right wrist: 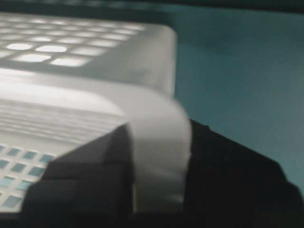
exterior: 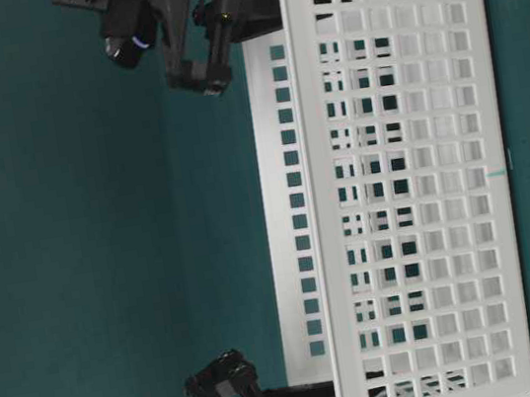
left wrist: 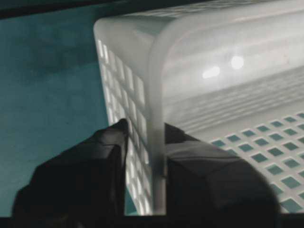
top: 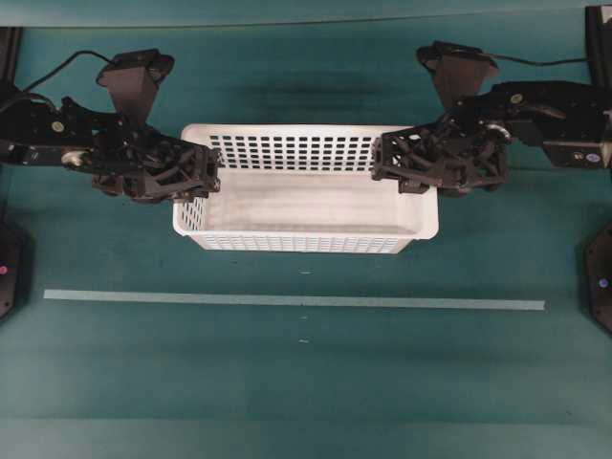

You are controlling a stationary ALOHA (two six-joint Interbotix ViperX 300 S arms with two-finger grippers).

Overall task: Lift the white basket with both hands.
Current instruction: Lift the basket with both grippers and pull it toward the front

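Note:
The white basket (top: 306, 201) stands in the middle of the green table with its long side across the overhead view, and nothing lies inside it. My left gripper (top: 206, 174) is shut on the basket's left short wall, one finger inside and one outside. The left wrist view shows the rim (left wrist: 156, 95) pinched in that gripper (left wrist: 148, 130). My right gripper (top: 387, 163) is shut on the right short wall in the same way. In the blurred right wrist view, the rounded rim (right wrist: 156, 123) sits inside the right gripper (right wrist: 159, 130). In the table-level view the basket (exterior: 413, 186) seems to rest on the table.
A pale tape line (top: 287, 300) runs across the table in front of the basket. Black arm bases stand at the left edge (top: 8, 268) and the right edge (top: 601, 277). Cables trail behind both arms.

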